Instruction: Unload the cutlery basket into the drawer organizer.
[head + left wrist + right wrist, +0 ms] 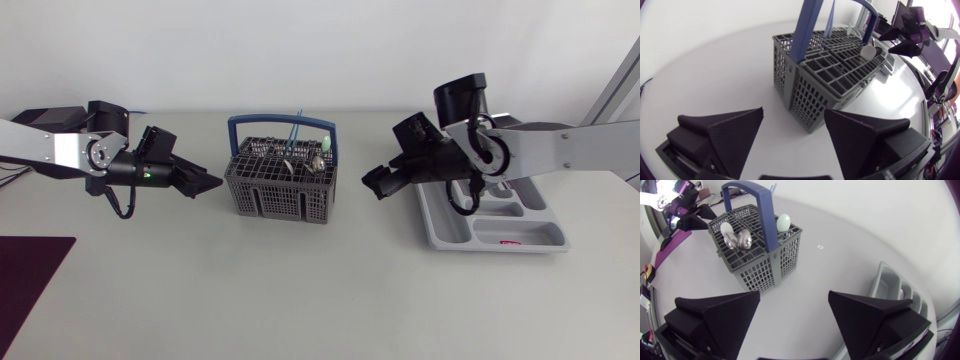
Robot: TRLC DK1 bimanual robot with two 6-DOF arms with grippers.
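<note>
Cutlery basket (283, 200), one, between left gripper (212, 184) and right gripper (374, 184), both spread, empty; one drawer organizer (540, 238).

The left gripper (207, 183) and right gripper (377, 184) face each other well apart, both with fingers spread wide, arms extended inward.

Apart from the job stuff, all you've got is the plain white tabletop (320, 300), a black box with cables at the back left, and a dark purple mat (28, 285) lying flat at the table's edge, way off on your left.
</note>
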